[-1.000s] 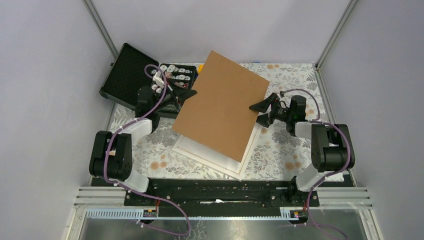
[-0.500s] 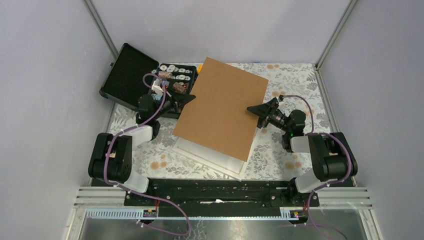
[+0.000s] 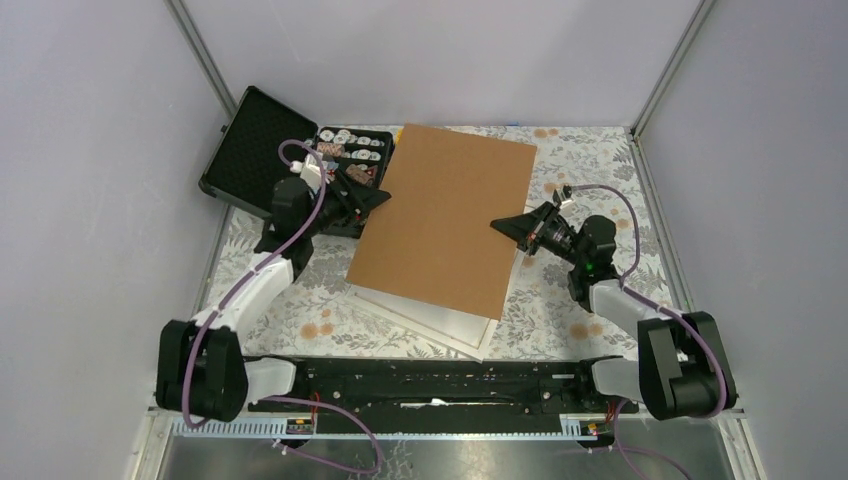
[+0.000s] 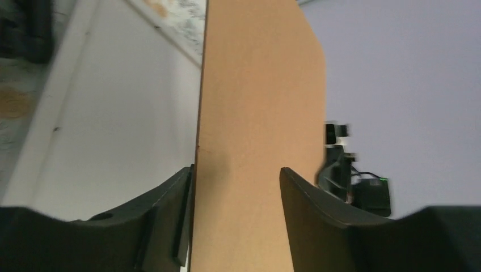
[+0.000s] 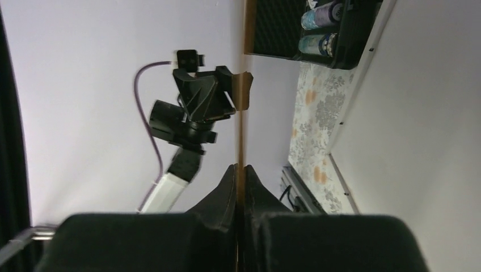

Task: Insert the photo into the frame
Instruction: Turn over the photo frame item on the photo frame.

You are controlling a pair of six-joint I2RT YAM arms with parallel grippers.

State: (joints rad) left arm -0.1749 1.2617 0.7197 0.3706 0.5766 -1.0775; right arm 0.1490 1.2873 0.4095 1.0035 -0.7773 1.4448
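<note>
Top view: a brown board (image 3: 445, 230) hangs over the floral surface (image 3: 580, 170), caught by its two side edges between the arms. Its far left corner lies just right of an open black case (image 3: 255, 150) holding small spools (image 3: 350, 148).

Frame (image 3: 420, 318): white, flat on the surface, directly beneath the board. Only its near edge, both near corners and a strip of its right edge show past the board. Whether the board's near edge touches it cannot be told.

Photo: no printed face shows in any view; its position cannot be told.

Left fingers (image 3: 375, 196): at the board's left edge. The left wrist view shows them spread apart with the board's edge running between them, so they are released, not clamping.

Right fingers (image 3: 505, 225): at the board's right edge. The right wrist view shows the board edge-on as a thin brown line, with both fingers clenched flat against it, grasping the board.
</note>
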